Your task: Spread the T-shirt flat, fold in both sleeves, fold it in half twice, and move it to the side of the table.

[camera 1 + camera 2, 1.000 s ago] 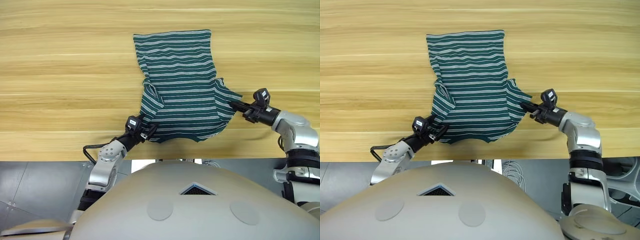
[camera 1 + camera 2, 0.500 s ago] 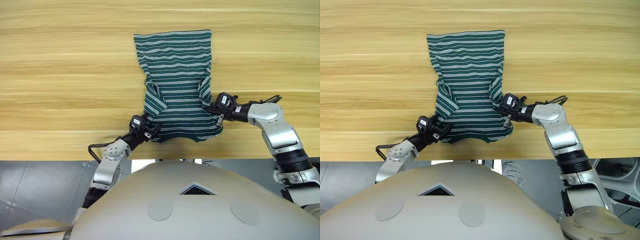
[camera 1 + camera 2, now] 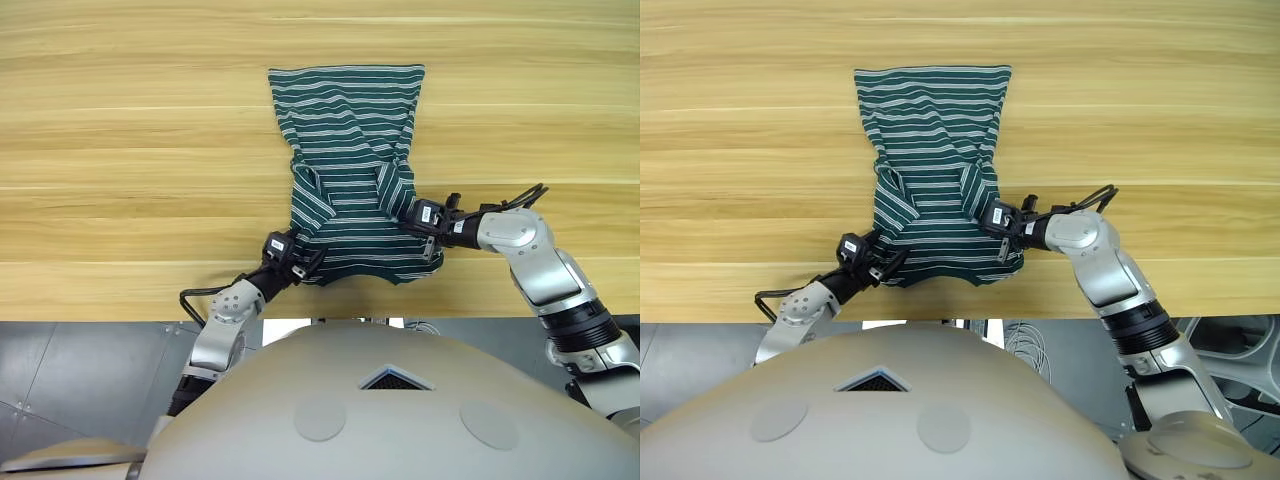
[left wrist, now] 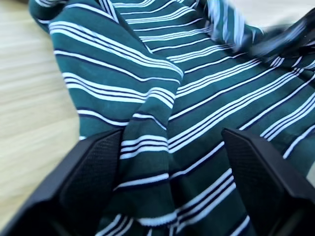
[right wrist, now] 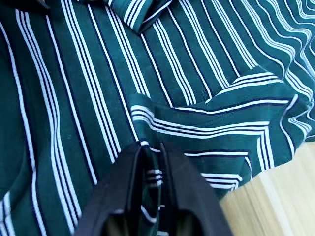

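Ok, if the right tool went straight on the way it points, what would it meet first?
The middle of the shirt, right ahead of the right tool, which pinches a sleeve. Beyond lies the other folded sleeve; height is unclear.

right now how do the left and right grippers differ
Grip: the left gripper stands wide open, with cloth lying between its fingers; the right gripper is pinched shut on a fold of the T-shirt.
Place: the left gripper sits at the shirt's near left corner; the right gripper is over its right side, farther in.
Both are at the shirt's near half.
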Action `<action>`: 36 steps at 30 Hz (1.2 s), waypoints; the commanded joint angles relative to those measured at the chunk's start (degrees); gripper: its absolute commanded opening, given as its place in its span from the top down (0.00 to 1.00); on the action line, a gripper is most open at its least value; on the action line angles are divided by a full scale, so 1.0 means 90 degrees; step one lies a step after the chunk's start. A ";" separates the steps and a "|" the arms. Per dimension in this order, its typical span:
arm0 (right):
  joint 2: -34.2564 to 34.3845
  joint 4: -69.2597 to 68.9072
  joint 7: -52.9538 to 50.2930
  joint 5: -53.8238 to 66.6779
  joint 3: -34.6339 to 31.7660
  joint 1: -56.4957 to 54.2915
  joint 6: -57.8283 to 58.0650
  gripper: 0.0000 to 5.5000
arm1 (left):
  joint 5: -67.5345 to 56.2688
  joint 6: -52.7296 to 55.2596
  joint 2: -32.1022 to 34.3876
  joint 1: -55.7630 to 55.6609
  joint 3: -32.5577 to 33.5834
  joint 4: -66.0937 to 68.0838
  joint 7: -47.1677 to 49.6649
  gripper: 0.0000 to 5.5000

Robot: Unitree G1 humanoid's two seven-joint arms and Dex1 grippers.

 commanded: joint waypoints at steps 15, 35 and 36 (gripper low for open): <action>-0.0385 0.3411 0.1421 0.1865 -0.2286 -0.0476 -0.4067 0.72 | -0.0860 -0.0151 0.0740 0.0559 0.0968 -0.1763 -0.0428 0.35; -0.0509 0.7921 0.1339 -0.0358 -0.0530 -0.2017 -1.0451 0.46 | 0.2087 -0.4925 0.3828 -0.0114 0.2225 0.1287 -0.2330 0.14; -0.0537 0.7947 0.1469 -0.0347 -0.0368 -0.2089 -1.0472 0.46 | 0.2234 -0.5164 0.3851 -0.0298 0.2077 0.1489 -0.2287 0.14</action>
